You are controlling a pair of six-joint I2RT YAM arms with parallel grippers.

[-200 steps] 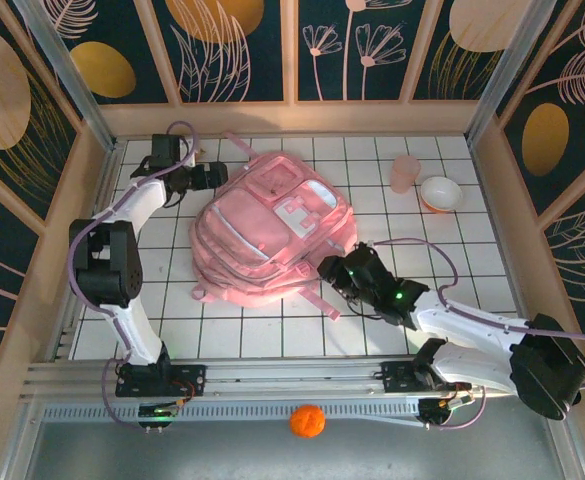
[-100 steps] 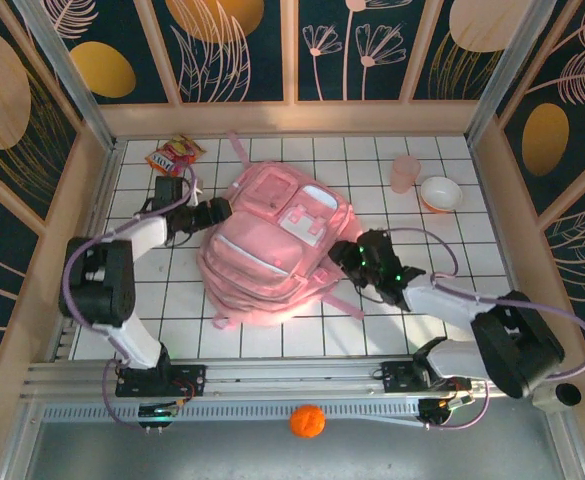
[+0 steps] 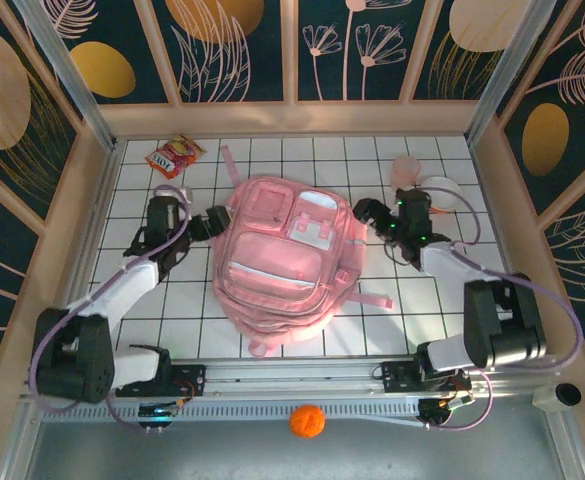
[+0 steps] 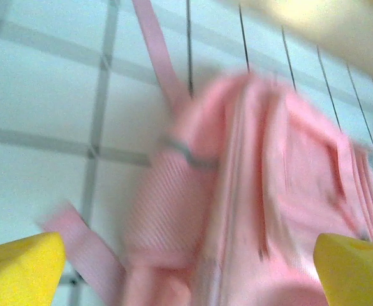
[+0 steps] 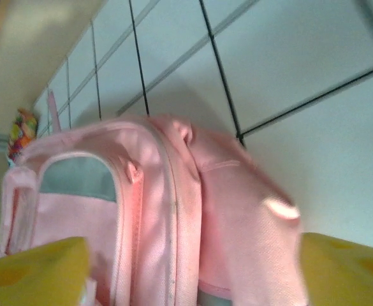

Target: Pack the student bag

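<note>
Now the backpack (image 3: 277, 255) lies turned straight; the left gripper (image 3: 210, 222) and right gripper (image 3: 371, 215) flank it, both released wide.

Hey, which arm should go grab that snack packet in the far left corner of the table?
Probably left. The snack packet lies on the same side of the student bag as the left arm; the right arm sits across the bag, near the bowl.
</note>
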